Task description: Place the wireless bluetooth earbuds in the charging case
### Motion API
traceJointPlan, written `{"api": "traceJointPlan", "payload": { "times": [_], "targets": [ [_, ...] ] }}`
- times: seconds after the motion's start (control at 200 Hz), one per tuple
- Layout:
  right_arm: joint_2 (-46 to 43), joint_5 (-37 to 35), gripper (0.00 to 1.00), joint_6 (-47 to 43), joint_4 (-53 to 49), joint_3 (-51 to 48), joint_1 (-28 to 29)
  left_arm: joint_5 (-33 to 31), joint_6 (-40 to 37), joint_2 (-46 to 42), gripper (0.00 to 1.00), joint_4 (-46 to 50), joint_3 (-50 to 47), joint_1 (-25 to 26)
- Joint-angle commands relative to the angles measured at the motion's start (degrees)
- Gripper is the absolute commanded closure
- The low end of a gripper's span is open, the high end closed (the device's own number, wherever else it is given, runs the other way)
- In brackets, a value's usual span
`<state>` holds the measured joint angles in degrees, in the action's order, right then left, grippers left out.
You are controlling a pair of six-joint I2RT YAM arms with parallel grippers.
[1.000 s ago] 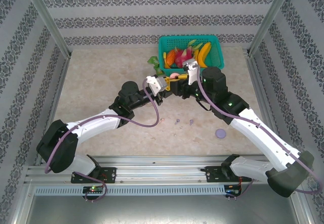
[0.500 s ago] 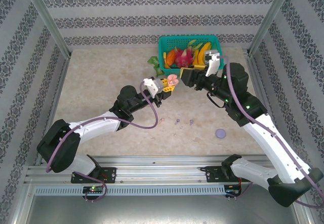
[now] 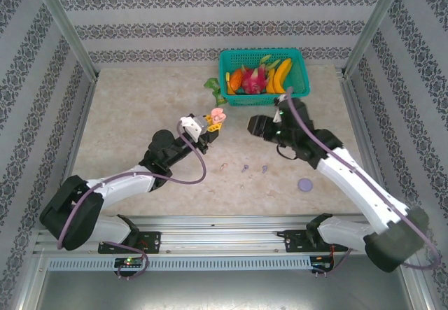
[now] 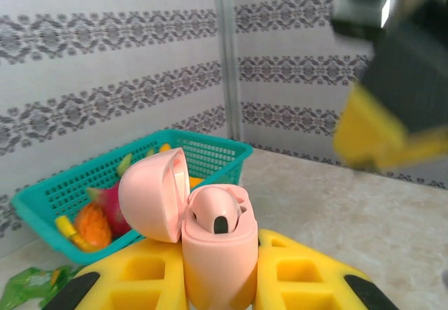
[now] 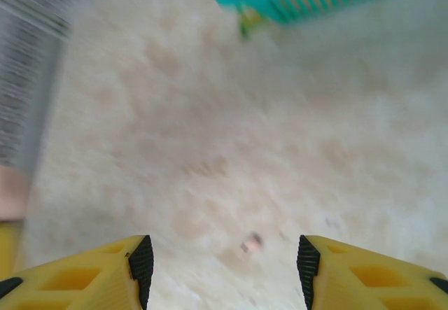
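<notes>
My left gripper (image 4: 220,271) is shut on a pale pink charging case (image 4: 218,254), held upright with its lid (image 4: 150,194) swung open. One pink earbud (image 4: 215,215) sits in the case. From above, the left gripper (image 3: 210,121) holds the case (image 3: 218,117) over the table, left of the right gripper (image 3: 253,125). The right gripper (image 5: 224,262) is open with nothing between its fingers, above a small pink earbud (image 5: 250,242) on the table. Two purple earbuds (image 3: 246,168) (image 3: 265,168) lie in front of the arms.
A teal basket (image 3: 297,61) of toy fruit stands at the back, with a green toy (image 3: 212,85) beside its left corner. A round purple case (image 3: 304,183) lies at the front right. Metal posts and patterned walls close in the table.
The right gripper has pulled away from the pink case, opened wider and dropped toward the table. The left gripper has drawn back to the left with the case.
</notes>
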<state>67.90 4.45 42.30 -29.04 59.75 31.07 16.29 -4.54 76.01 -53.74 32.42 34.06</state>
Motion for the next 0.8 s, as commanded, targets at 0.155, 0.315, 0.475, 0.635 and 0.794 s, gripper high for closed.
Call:
{"api": "traceJointPlan", "payload": {
  "times": [0.155, 0.315, 0.475, 0.635, 0.794],
  "targets": [
    [13.0, -7.5, 0.42, 15.8, -2.5, 0.7, 10.9, -5.1, 1.9, -6.2, 1.00, -5.3, -4.8, -2.8],
    [22.0, -7.0, 0.44, 22.9, -1.4, 3.4, 14.7, -6.0, 2.0, -9.7, 1.00, -3.8, -6.2, -3.8],
    [29.4, -7.1, 0.44, 28.3, -2.2, 7.2, 16.6, -6.5, 2.2, -12.3, 1.00, -2.7, -7.6, -4.8],
    [35.3, -8.5, 0.46, 31.7, -4.4, 11.2, 17.9, -6.4, 2.5, -13.8, 1.00, -2.6, -8.5, -5.5],
    [40.3, -10.5, 0.49, 32.4, -7.7, 15.0, 18.3, -5.9, 2.6, -14.5, 1.00, -2.1, -8.7, -6.0]
  ]
}}
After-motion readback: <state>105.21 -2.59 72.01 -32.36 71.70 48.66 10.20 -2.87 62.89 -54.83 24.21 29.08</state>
